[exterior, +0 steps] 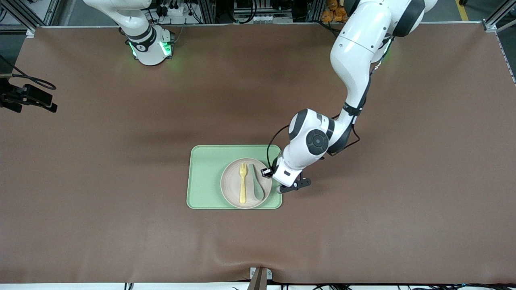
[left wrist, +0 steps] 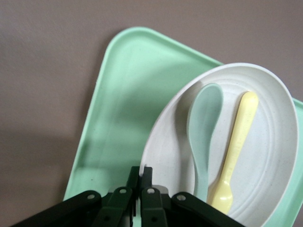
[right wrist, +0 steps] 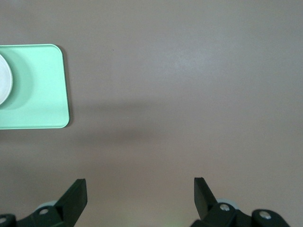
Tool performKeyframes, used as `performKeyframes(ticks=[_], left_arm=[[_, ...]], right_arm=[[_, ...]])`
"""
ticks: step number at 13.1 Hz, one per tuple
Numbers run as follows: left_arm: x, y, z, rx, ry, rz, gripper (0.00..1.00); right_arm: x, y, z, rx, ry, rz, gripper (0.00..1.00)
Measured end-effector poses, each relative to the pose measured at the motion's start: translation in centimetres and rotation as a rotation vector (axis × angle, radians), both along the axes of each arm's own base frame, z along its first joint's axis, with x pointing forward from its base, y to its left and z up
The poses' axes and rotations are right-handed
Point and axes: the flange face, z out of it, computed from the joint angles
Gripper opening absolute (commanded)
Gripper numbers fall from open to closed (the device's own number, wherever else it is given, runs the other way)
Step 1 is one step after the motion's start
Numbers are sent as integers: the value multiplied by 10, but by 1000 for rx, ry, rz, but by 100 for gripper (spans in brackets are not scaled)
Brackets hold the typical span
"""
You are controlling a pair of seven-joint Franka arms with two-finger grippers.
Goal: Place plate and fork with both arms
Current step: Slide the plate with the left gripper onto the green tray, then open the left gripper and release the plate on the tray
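The round pale plate [exterior: 231,183] is held just above the light green tray [exterior: 203,177], toward the left arm's end of it. The pale yellow fork [exterior: 242,183] lies on the plate beside a grey-green spoon [exterior: 256,183]. My left gripper [exterior: 275,184] is down at the plate's rim on the left arm's side. In the left wrist view the left gripper [left wrist: 141,172] is shut on the plate's [left wrist: 270,156] rim, with the fork [left wrist: 236,146] and spoon [left wrist: 203,127] lying on it. My right gripper [right wrist: 140,189] is open and empty over bare table; it waits, at the left edge of the front view.
The right wrist view shows the tray's corner [right wrist: 33,90] and a sliver of the plate [right wrist: 4,80] some way off. My black right gripper with its cables [exterior: 28,98] hangs high over the table at the right arm's end. Brown table [exterior: 363,225] surrounds the tray.
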Motion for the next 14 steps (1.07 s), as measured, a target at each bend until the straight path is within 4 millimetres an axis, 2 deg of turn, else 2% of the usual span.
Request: performKeyframes(ticks=[6, 10, 11, 13, 14], left_arm=[[-11, -16, -1, -1, -10, -24, 0], [-12, -15, -14, 9, -2, -22, 0], [-12, -14, -18, 10, -6, -19, 15], [-11, -14, -20, 8, -12, -14, 90], [-11, -14, -19, 6, -13, -4, 100]], right_arm=[[0, 0, 0, 0, 0, 0, 100], [0, 0, 0, 0, 0, 0, 100], [0, 0, 0, 0, 0, 0, 100], [0, 0, 0, 0, 0, 1, 100], [0, 0, 0, 0, 0, 1, 100]])
